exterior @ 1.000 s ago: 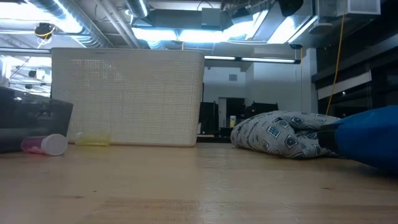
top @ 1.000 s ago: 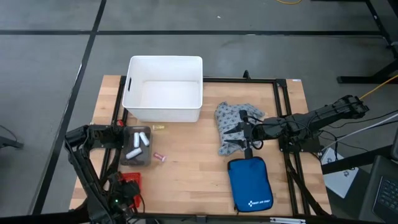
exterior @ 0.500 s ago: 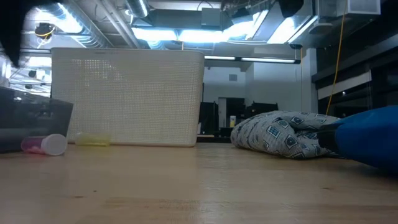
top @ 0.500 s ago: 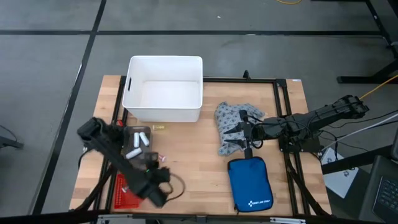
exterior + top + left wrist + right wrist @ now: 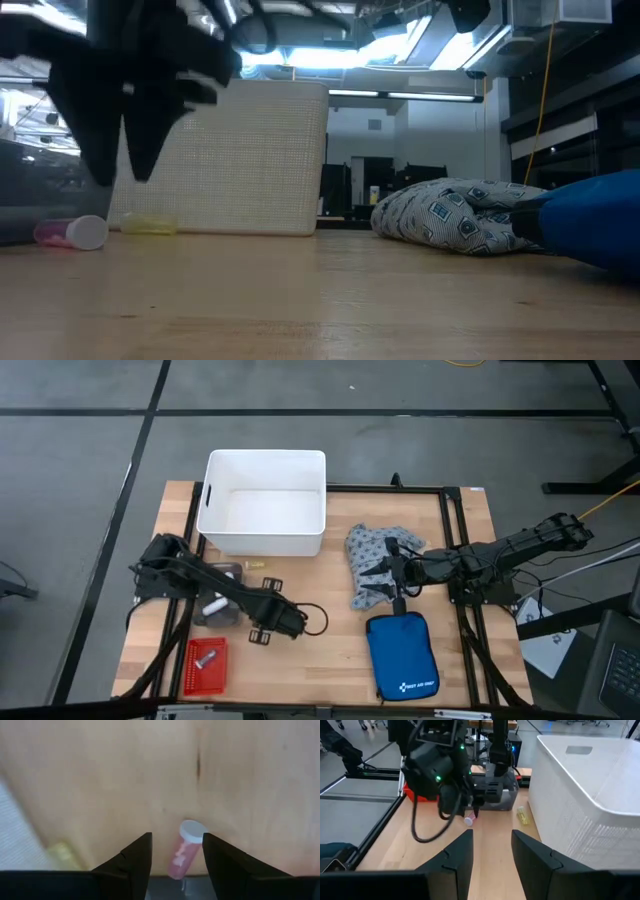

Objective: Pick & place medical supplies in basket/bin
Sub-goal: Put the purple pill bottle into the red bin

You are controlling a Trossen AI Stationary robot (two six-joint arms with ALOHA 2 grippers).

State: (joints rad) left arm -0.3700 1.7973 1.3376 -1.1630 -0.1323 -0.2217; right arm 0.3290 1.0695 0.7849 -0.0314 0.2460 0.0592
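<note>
My left gripper [image 5: 263, 626] hangs open over a small pink vial with a white cap [image 5: 184, 849], which lies on its side on the table [image 5: 72, 232]. In the left wrist view the open fingers [image 5: 176, 840] stand to either side of the vial, above it and apart from it. The red basket [image 5: 207, 665] sits at the near left edge with one clear, white-capped vial [image 5: 207, 656] inside. White rolls [image 5: 222, 592] lie in a dark tray. A yellow vial [image 5: 255, 565] lies by the white tub. My right gripper [image 5: 388, 575] waits open over the dotted grey-blue garment [image 5: 372, 550].
The big white tub [image 5: 265, 502] stands at the far edge, its perforated wall [image 5: 205, 155] right behind the pink and yellow vials. A blue zip pouch [image 5: 402, 655] lies near the right gripper. Bare wood lies between the tray and the garment.
My left arm has swung out from the near left corner, where its gripper hung over the red basket. It has moved right and toward the far edge and now stands over the pink vial, coming into the low view. The right arm has kept still.
</note>
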